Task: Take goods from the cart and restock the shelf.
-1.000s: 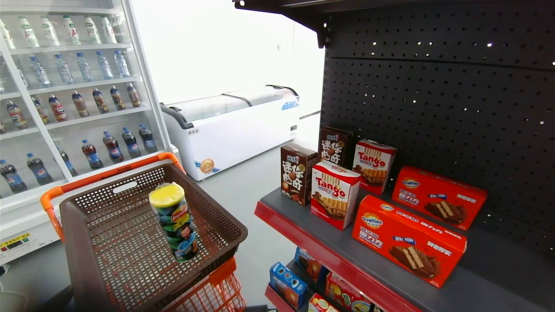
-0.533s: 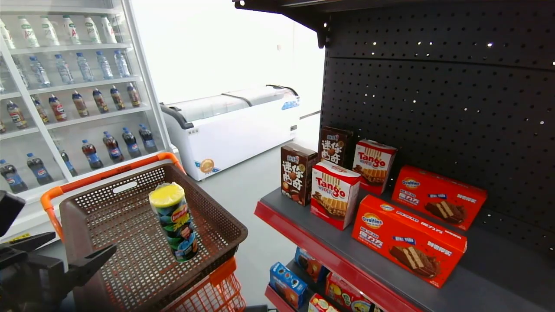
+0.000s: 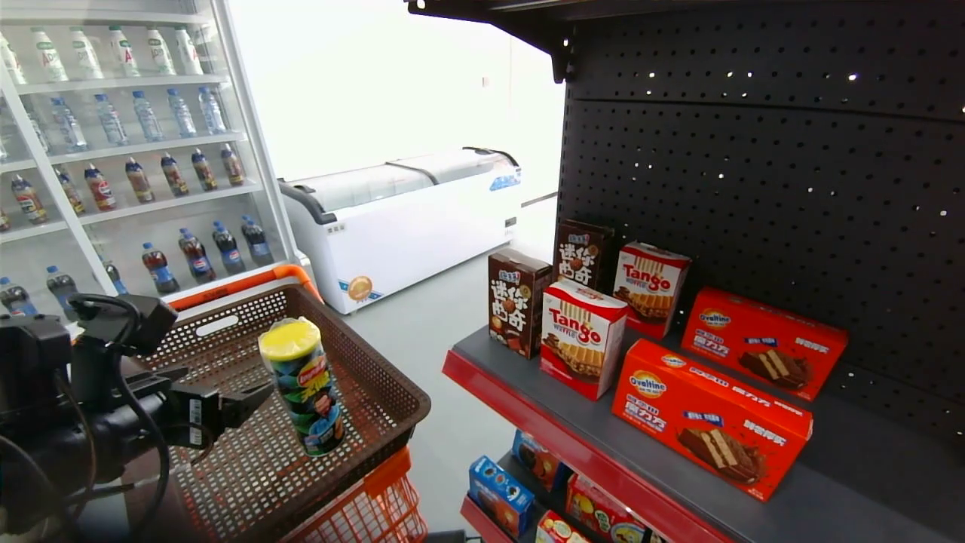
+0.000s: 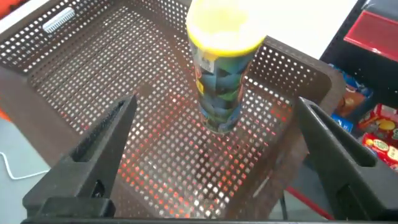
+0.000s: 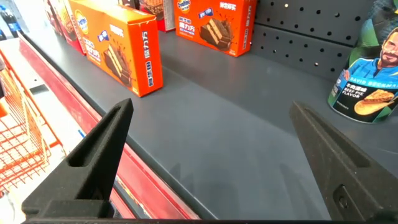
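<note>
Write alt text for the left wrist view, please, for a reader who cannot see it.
A yellow-lidded snack can stands upright in the brown perforated cart basket, centred ahead of the left gripper, whose fingers are open.

A dark grey metal shelf (image 3: 829, 498) with a red front edge was seen loaded with cartons in two rows. Two dark brown boxes (image 3: 516, 303) were stood upright at its left end, two red-and-white wafer boxes (image 3: 582, 339) beside them, and two flat orange-red boxes (image 3: 710, 418) further right. A blue-green cylindrical tin (image 5: 368, 81) was stood apart on the bare shelf. A tall yellow-lidded can (image 3: 303, 386) was carried upright in a brown perforated plastic basket (image 3: 411, 411).
</note>
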